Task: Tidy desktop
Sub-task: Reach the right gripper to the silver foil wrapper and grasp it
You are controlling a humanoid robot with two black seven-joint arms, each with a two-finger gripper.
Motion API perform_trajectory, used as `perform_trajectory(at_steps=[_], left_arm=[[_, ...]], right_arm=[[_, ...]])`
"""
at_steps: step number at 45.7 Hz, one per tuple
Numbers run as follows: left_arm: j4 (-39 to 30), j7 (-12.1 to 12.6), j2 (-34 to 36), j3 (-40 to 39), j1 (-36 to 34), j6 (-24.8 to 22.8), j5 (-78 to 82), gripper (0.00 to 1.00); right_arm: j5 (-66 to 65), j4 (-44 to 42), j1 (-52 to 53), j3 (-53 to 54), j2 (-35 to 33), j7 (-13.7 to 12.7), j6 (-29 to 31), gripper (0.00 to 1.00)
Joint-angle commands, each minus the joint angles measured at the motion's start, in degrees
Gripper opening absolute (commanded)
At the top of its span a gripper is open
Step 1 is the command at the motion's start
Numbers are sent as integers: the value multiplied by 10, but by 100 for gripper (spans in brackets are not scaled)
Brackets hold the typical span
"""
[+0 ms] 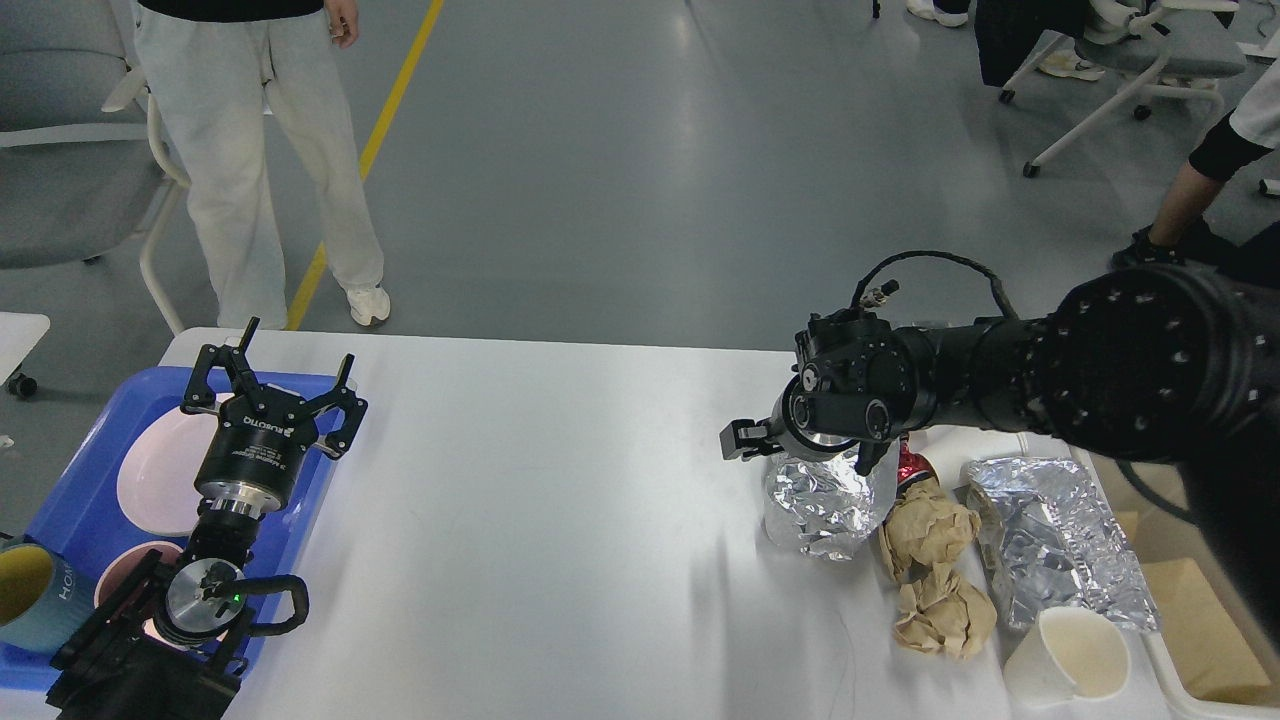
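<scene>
Two foil wads [828,500], crumpled paper [925,530], cup [1070,655]

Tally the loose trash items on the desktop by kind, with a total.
Foil wrappers: 2
Crumpled brown paper balls: 2
White paper cups in clear view: 1
Red wrapper: 1
Total: 6

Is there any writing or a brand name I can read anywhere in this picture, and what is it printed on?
"ROBOTIQ", white letters seen upside down, on the black body of the left gripper.
"HOM", the rest out of sight, on the blue-grey mug at the far left.
Print on the red wrapper beside the foil: too small to read.
Nothing else legible.
</scene>
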Motion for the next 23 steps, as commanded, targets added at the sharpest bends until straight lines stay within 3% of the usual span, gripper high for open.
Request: perform_trajectory(at_steps=[1, 16, 23], left_arm=[[0, 0, 0, 0, 0, 0, 0, 97], [0, 0, 0, 1, 0, 0, 0, 97], [0, 0, 0, 1, 0, 0, 0, 97]], right_arm=[[1, -90, -75, 0, 28, -2, -3, 100], [0, -195, -173, 1, 37, -2, -7, 95], [2, -191, -176, 14, 36, -2, -7, 56]])
